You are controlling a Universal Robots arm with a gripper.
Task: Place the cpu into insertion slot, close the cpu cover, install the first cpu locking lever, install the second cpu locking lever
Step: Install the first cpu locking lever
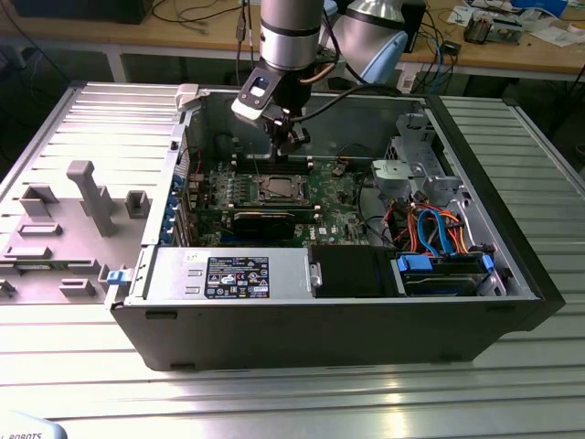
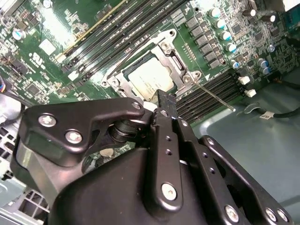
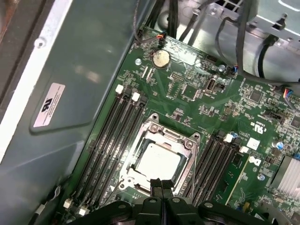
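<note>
We see the gripper (image 3: 157,183) pinched shut and empty, tips over the socket (image 3: 129,178) edge. The chip (image 3: 157,161) is seated mid-motherboard (image 3: 187,93), with the cover (image 3: 161,133) down.

The cpu cover (image 3: 173,136) lies down over the cpu (image 3: 157,161).

3 cams, all aimed at the cpu (image 1: 277,188).
Exterior view: high, well back from the cpu, looks down into the open PC case (image 1: 320,338) over its near wall. Both wrist views: close above the cpu (image 2: 149,77) (image 3: 158,161), angled down past the gripper (image 2: 165,96) (image 3: 161,183), from different sides of it. Shared by all 3: cpu + memory slots (image 3: 110,140) beside it.
</note>
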